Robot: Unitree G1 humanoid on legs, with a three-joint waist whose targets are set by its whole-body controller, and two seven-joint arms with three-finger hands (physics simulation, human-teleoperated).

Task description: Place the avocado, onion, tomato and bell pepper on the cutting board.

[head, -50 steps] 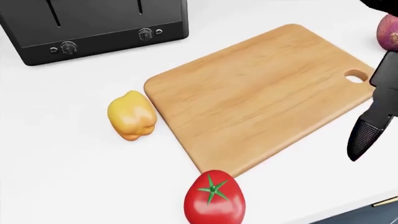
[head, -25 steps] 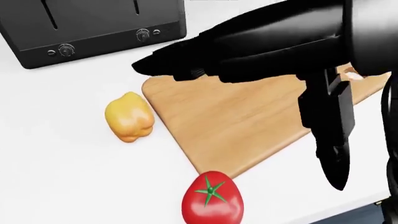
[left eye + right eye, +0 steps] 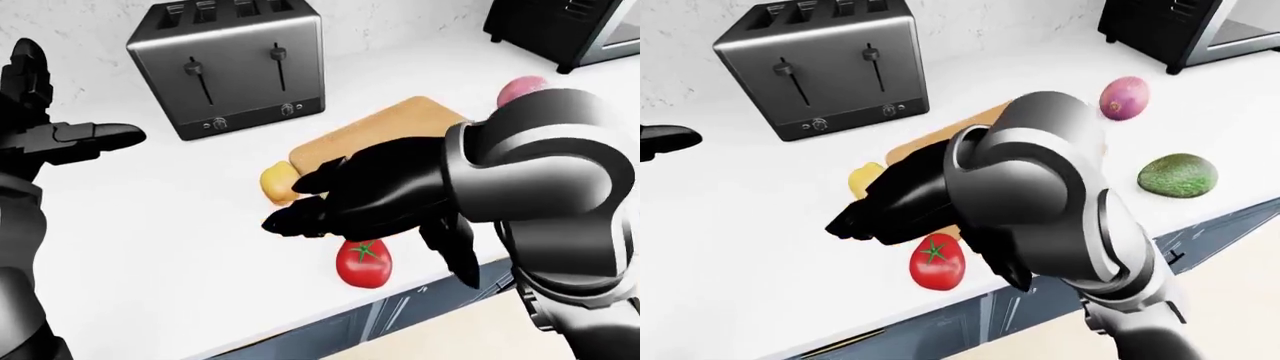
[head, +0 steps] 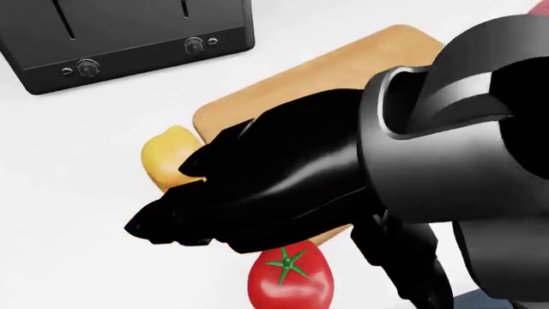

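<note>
A wooden cutting board lies on the white counter, mostly hidden by my right arm. My right hand hovers over the board's lower-left edge, open, fingers stretched out and holding nothing. Just past its fingertips, at the board's left edge, lies the yellow bell pepper. The red tomato sits below the hand near the counter's edge. In the right-eye view, the purple onion and the green avocado lie right of the arm. My left hand is raised at the far left, open and empty.
A steel four-slot toaster stands above the board. A dark appliance fills the top right corner. The counter's edge runs along the bottom, with cabinet fronts under it.
My right arm has swung in from the right, across the board towards the pepper, and now covers most of the board. The pepper and the tomato have not moved.
</note>
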